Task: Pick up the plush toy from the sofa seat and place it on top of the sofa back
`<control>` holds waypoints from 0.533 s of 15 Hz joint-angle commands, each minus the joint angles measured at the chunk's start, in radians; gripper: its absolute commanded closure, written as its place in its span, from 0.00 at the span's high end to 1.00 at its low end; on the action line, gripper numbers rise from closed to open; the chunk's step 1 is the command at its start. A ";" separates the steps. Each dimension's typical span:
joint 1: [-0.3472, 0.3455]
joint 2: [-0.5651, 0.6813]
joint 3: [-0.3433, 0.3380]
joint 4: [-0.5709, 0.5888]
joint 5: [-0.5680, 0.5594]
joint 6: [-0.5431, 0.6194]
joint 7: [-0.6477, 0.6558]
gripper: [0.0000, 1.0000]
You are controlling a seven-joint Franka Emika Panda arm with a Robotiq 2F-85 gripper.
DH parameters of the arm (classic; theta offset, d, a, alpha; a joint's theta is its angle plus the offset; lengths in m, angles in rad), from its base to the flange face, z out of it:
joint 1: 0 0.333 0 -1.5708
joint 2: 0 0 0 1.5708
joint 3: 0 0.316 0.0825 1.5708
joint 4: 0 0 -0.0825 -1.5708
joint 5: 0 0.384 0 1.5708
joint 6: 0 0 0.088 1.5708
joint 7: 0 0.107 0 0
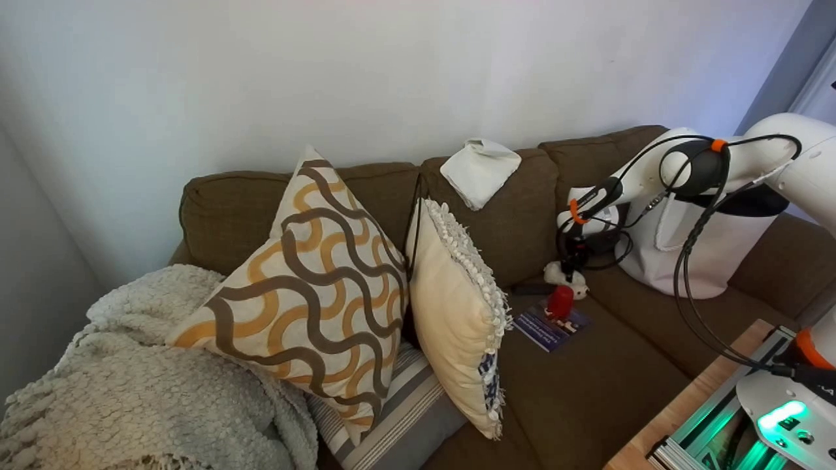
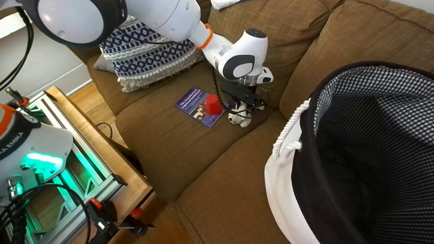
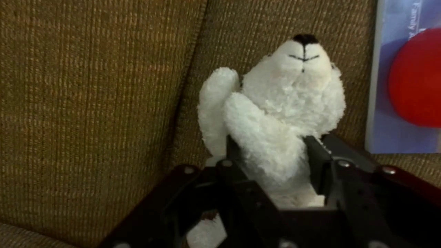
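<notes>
Between the two black fingers (image 3: 318,165) of the gripper (image 3: 275,155) I see white plush filling the gap from side to side; they stand partly apart, pressed against the plush toy (image 3: 296,86) and still closing about its middle. Its head, with a black nose and a stitched mouth, pokes out beyond them, and one limb lies outside the grip. The toy is down on the sofa seat (image 2: 159,142), near the seam between two sections, with the arm (image 2: 176,23) reaching over it. Just beside it lies a purple book (image 2: 195,105), and on that sits a red object (image 2: 213,105) shaped like an upturned cup. Behind them rises the sofa back (image 1: 522,235), a white folded cloth (image 1: 480,173) draped over its top edge. Further along, a fringed cushion (image 1: 450,307) stands on edge, a larger wavy-patterned cushion (image 1: 326,294) leans near it, and a fleecy blanket (image 1: 150,385) is heaped at the end. To the toy's other side, a big white basket (image 2: 284,196) with a dark rim and checked lining stands on the sofa. Out in front, the robot's base (image 2: 40,142) glows green above a wooden table (image 2: 132,186).
</notes>
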 commanded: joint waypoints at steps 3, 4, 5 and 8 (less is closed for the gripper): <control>-0.020 0.073 0.029 0.145 0.007 -0.150 -0.081 0.05; -0.016 0.070 0.027 0.153 0.008 -0.185 -0.077 0.01; -0.012 0.068 0.025 0.161 0.008 -0.216 -0.074 0.00; 0.004 0.010 0.018 0.102 0.003 -0.231 -0.048 0.01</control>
